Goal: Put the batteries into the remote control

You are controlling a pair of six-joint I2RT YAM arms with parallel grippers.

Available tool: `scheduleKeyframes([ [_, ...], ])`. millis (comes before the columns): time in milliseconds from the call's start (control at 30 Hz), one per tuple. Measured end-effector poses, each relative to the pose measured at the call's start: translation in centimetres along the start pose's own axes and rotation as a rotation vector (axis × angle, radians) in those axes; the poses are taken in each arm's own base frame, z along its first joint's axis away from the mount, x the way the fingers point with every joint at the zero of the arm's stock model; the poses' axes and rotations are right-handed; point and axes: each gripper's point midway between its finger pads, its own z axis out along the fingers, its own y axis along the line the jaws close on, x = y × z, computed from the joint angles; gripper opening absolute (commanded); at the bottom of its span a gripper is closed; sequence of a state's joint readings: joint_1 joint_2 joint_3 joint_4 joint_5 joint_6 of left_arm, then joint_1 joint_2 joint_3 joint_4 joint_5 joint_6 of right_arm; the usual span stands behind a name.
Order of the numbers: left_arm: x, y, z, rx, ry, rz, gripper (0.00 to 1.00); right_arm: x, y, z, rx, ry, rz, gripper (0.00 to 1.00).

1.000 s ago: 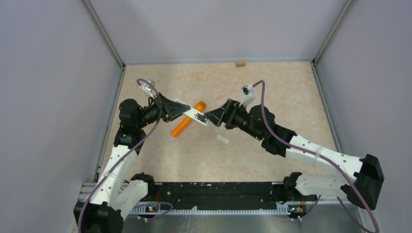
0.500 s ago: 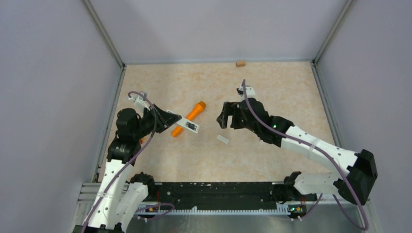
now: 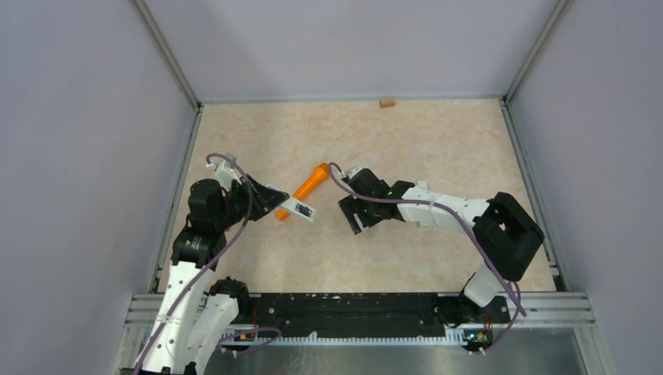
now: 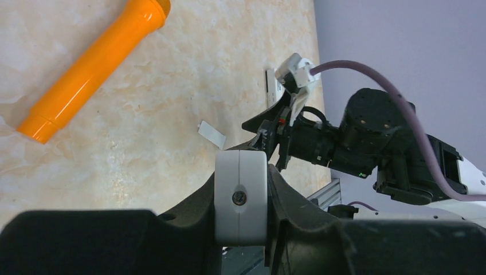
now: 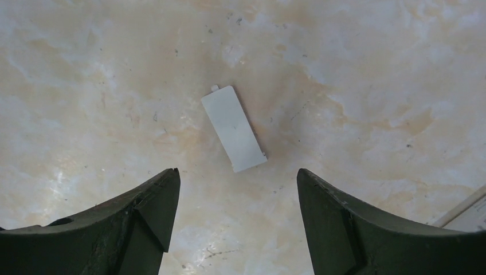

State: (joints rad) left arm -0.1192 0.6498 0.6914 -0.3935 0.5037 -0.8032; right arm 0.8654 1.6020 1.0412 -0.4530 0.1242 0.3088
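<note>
- Compared to a second back, the two arms have split up: they were meeting over the remote mid-frame, and now the right arm has folded back and dropped low, while the left one has pulled the remote toward the left side.
- left gripper (image 3: 280,201) is clamped on the white remote (image 3: 300,209), pinching it across its thickness, so the remote sticks out past the fingers just left of centre in the top view.
- The remote's far end has a dark slot facing up. I can't tell if any batteries are in it, and I can't spot any loose ones either.
- orange tube (image 3: 309,186) lies diagonally on the table (image 3: 438,133), and its lower end tucks behind the remote in the top view.
- right gripper (image 5: 236,175) is spread wide, holding nothing and pointing down at a slant.
- A small flat white cover (image 5: 234,127) lies on the table at the top of the gap between the right fingers, not touching either one.
- A little brown block (image 3: 386,102) sits at the far edge, upper middle of the top view, well away from everything.
</note>
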Motion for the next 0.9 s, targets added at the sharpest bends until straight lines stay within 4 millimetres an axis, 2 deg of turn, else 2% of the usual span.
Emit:
scheduleKeyframes([
  [200, 0.6, 0.8, 0.2, -0.016, 0.022, 0.005, 0.00, 2.0, 0.3, 2.8, -0.044, 0.125, -0.178, 0.64],
  [400, 0.7, 1.2, 0.5, -0.026, 0.033, 0.024, 0.00, 3.5, -0.5, 3.1, -0.069, 0.202, -0.293, 0.60],
  [700, 1.0, 1.8, 1.1, -0.039, 0.063, 0.033, 0.00, 3.3, -0.7, 3.2, -0.146, 0.230, -0.353, 0.51],
  [900, 1.1, 1.6, 1.0, -0.027, 0.071, 0.044, 0.00, 2.9, -0.6, 3.5, -0.158, 0.227, -0.380, 0.41],
])
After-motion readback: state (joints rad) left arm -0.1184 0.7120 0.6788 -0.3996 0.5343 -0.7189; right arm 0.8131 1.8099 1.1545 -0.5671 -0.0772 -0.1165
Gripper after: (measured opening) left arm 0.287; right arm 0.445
